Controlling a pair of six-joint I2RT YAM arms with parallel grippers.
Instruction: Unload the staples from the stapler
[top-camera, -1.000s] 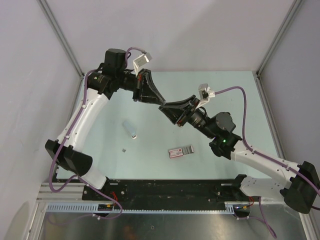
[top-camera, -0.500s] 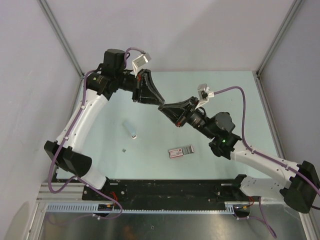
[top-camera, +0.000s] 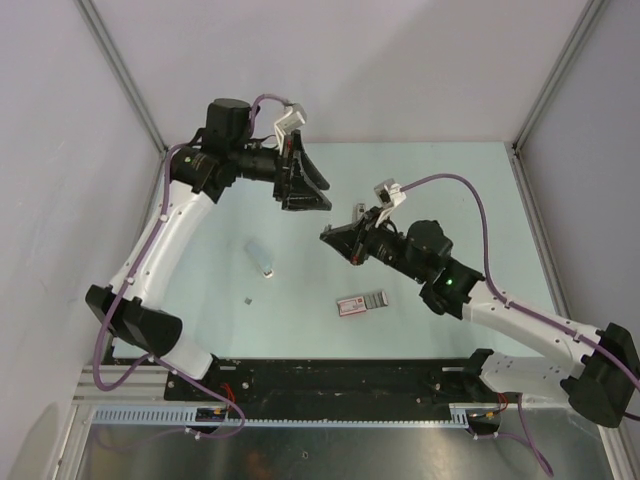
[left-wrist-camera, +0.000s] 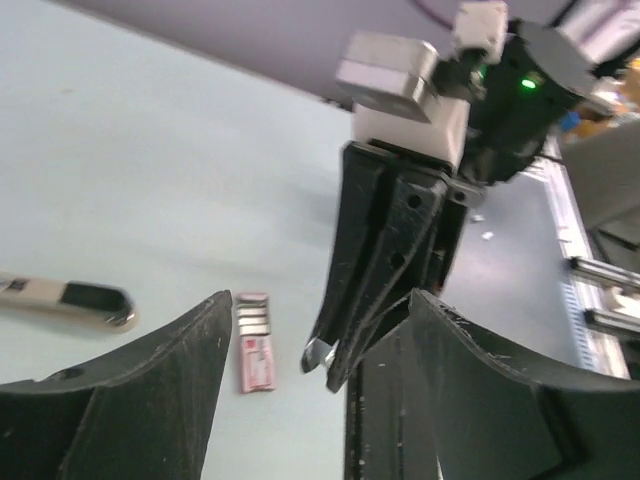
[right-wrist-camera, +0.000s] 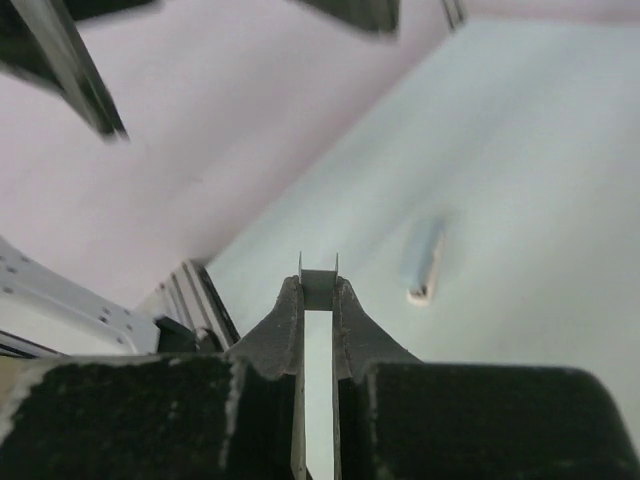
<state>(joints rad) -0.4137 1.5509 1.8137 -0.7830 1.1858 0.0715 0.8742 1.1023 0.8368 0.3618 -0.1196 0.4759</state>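
Staples (right-wrist-camera: 318, 287) are the matter in hand. The right gripper (top-camera: 328, 236) is clenched on a short grey strip of them, seen end-on between its fingertips in the right wrist view and as a silvery glint at its tip in the left wrist view. It hangs in the air at the middle of the top frame. The left gripper (top-camera: 318, 196) is just above and left of it, spread wide with nothing between its fingers, and the two are apart.

The stapler (top-camera: 259, 258) lies flat on the table (top-camera: 450, 190) just behind the right gripper in the top frame, partly hidden by it. A tiny grey bit (top-camera: 247, 299), probably a staple, lies left of centre. A pink-labelled box (top-camera: 355, 305) lies lower centre, below the right gripper.

I judge the step to be the carrying-off of a strip already out of the stapler. The task looks well along, though I cannot tell whether the stapler is empty: its channel is not visible in any view.

The next move calls for bringing the right gripper down to a bare patch of table, perhaps beside the box, and letting go low. The strip is light and thin, and would likely bounce or cling to a finger. The left gripper should keep out of the path.
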